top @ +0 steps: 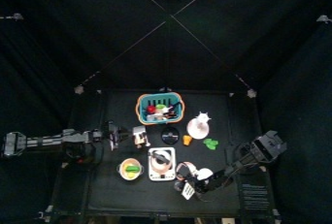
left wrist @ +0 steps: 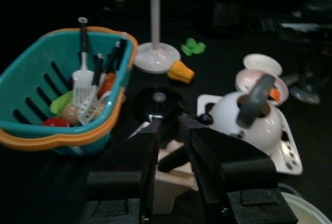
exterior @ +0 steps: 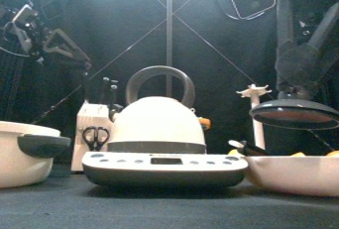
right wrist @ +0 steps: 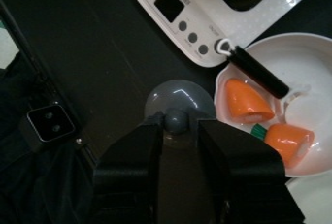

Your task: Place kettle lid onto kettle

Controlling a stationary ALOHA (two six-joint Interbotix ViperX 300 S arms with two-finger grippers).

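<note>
Because the lid has to go down flat onto the kettle, the right gripper (right wrist: 181, 129) is closed on the small knob at the middle of the kettle lid (right wrist: 178, 100), so that the lid hangs level below the jaws. In the front view the lid (exterior: 294, 112) is held in the air, clear of the table, to the right of the kettle (exterior: 159, 122) and at about the height of its upper body. Under the lid, just to the right of the kettle, a white pan (right wrist: 279, 92) with a black handle is seen, with orange and green toy pieces in it.

The kettle is standing on a white base (exterior: 165, 168) near the front edge, about in the middle. Its arched black handle passes over the opening, so, as it is judged, the lid must be brought in under this arch or from the side.

The left gripper (left wrist: 174, 129) is kept wide, with nothing between its jaws, at the left side of the table and away from the kettle; it is moving. Near the back edge a teal basket (left wrist: 49, 102) with utensils is placed.
</note>
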